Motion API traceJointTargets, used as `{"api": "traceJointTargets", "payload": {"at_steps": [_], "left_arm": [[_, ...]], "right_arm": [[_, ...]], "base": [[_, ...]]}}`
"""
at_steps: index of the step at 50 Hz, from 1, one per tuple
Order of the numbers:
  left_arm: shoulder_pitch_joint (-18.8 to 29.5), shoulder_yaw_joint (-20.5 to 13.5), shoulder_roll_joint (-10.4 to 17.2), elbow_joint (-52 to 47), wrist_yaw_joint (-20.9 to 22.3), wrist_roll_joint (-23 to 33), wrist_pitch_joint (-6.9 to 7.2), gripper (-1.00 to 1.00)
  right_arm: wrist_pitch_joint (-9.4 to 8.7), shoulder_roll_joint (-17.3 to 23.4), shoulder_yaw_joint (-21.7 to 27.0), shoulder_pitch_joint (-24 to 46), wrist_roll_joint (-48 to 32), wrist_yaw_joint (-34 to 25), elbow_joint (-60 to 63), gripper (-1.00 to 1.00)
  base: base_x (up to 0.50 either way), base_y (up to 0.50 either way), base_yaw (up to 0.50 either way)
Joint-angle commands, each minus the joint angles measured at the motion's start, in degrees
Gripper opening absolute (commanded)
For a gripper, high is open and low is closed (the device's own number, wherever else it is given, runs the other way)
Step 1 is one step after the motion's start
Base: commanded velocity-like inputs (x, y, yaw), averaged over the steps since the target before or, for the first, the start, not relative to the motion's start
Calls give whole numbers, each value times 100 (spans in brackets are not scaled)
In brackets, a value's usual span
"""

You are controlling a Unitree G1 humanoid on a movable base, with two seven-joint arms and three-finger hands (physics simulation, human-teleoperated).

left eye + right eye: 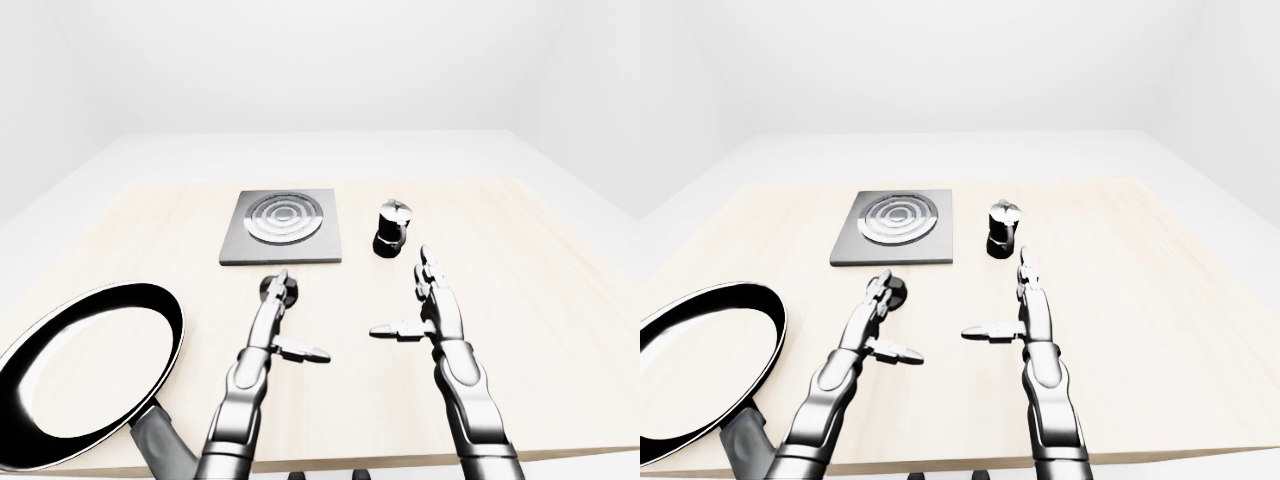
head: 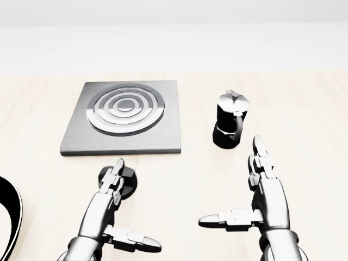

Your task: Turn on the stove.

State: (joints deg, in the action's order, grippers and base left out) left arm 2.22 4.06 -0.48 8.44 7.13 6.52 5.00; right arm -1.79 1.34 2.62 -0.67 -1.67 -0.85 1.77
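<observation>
Fingers of left robot hand (image 2: 111,204) spread over round black knob (image 2: 126,180); right robot hand (image 2: 261,201) wide; square brushed-metal stove (image 2: 124,117)

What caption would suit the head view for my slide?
Left hand, fingers open, reaches over the black stove knob below the burner plate; right hand open beside the moka pot.

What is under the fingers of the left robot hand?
Under the left robot hand lies the black stove knob on the wooden table. Its left and right parts show; the fingers cover the middle, so its pointer position and any contact cannot be judged.
</observation>
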Motion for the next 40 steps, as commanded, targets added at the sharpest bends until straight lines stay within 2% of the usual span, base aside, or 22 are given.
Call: {"api": "traceJointTargets", "payload": {"at_steps": [1, 3, 6, 13, 20, 29, 35, 40], "left_arm": [[360, -2, -36, 266, 41, 55, 0, 100], [440, -1, -49, 297, 46, 65, 0, 100], [454, 10, -68, 151, 56, 62, 0, 100], [373, 11, -58, -750, 96, -25, 0, 100], [385, -9, -12, -2542, 176, -252, 0, 100], [557, -25, 48, -3905, 180, -363, 0, 100], [787, -191, 103, -4275, 151, -479, 0, 100], [1264, -595, 275, -4669, 57, -695, 0, 100]], "right_arm": [[-7, 6, 17, 50, 8, 10, -43, 100], [47, 8, 23, 56, 8, 19, -92, 100], [17, 9, 22, 48, 15, 23, -66, 100], [101, 10, 29, 55, 32, 26, -176, 100], [70, 5, 18, 53, 45, 24, -170, 100], [98, 6, 16, 43, 52, 14, -204, 100], [104, 7, 15, 39, 53, 7, -206, 100], [100, 5, 16, 32, 57, 7, -207, 100]], "base": [[0, 0, 0], [0, 0, 0], [0, 0, 0], [0, 0, 0], [0, 0, 0], [0, 0, 0], [0, 0, 0], [0, 0, 0]]}}
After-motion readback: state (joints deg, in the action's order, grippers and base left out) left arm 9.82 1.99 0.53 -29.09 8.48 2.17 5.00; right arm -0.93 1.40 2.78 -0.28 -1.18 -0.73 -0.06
